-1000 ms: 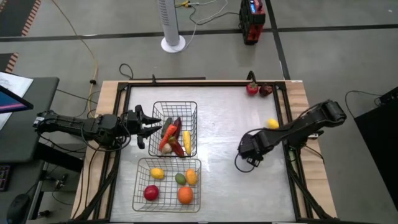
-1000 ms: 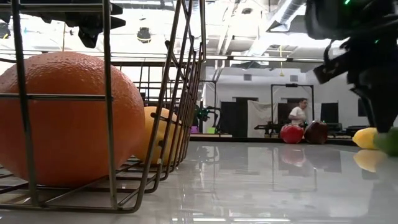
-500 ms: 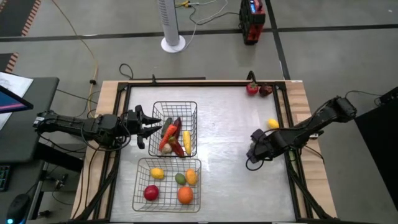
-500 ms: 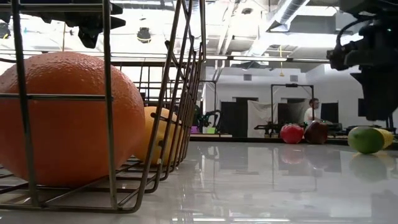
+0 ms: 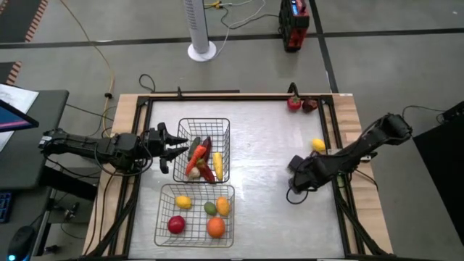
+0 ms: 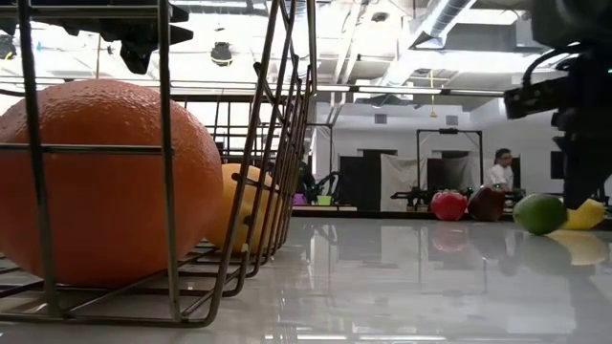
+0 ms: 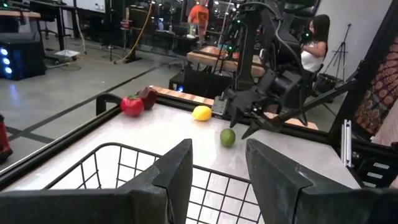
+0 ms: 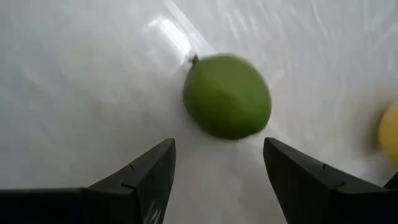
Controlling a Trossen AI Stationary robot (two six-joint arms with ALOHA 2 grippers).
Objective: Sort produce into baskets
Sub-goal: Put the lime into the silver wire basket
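A green lime [image 8: 227, 95] lies on the white table by itself, also seen in the low view [image 6: 540, 213] and the left wrist view [image 7: 228, 137]. My right gripper [image 8: 217, 168] hangs just above it, open and pointing steeply down, one finger on each side and clear of it. In the high view the right gripper [image 5: 296, 170] hides the lime. My left gripper [image 5: 174, 147] waits open and level at the left rim of the far basket [image 5: 226, 123], which holds long produce. The near basket [image 5: 232, 190] holds round produce.
A yellow lemon [image 5: 317, 145] lies just beyond the lime toward the far right. A red tomato [image 5: 293, 103] and a dark red fruit [image 5: 310, 105] sit at the far right corner. A raised frame [image 5: 239, 96] runs round the table. A person shows in the room behind [image 6: 501, 168].
My right gripper has shifted a little toward the table's right edge and sunk slightly, turning its wrist as it went. The lime has rolled a short way toward the table's left and now lies apart from the lemon.
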